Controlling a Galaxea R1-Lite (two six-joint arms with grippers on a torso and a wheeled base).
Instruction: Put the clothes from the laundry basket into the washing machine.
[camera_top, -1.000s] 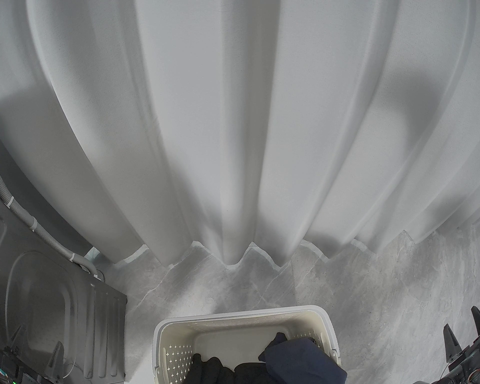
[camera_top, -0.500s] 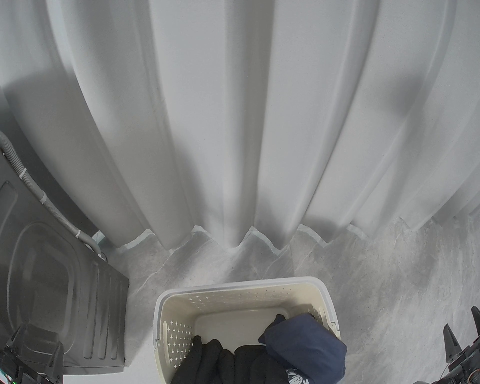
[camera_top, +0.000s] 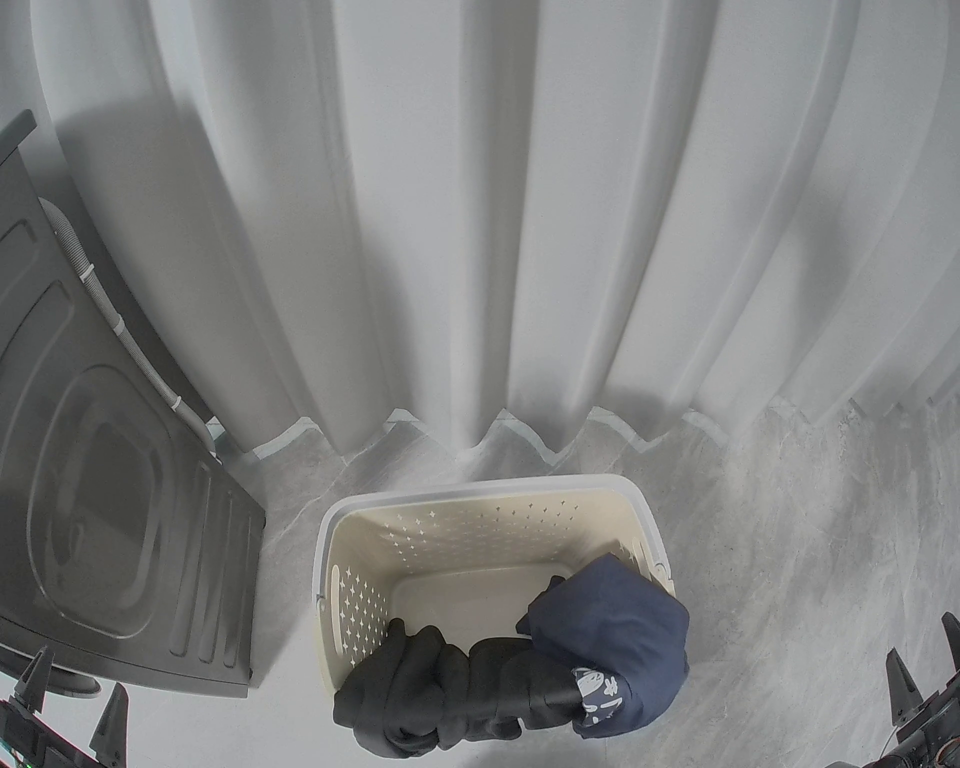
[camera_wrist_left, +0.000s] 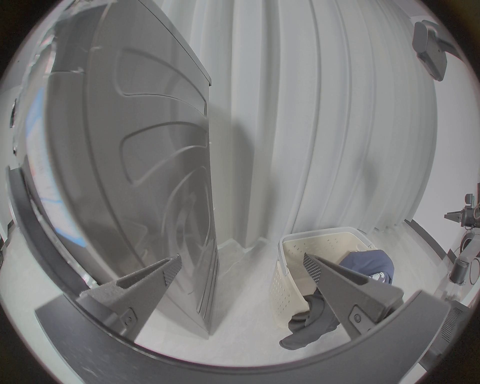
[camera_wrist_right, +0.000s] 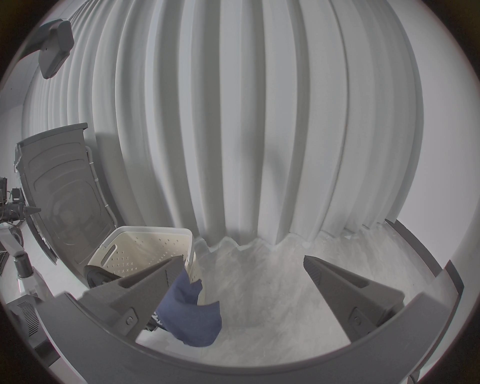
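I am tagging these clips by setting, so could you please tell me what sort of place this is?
Probably a laundry corner, perhaps staged: a grey washing machine stands beside a cream basket with dark clothes draped over its rim, on a marbled floor before a white curtain.

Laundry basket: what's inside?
The laundry basket holds a navy garment and a black garment, both spilling over the near rim; bare bottom behind them. Anything under them is covered.

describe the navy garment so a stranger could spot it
Find the white curtain; in front of it stands a cream laundry basket. The navy garment hangs over its near right corner. Unlike the black garment beside it, it is blue with a white print.
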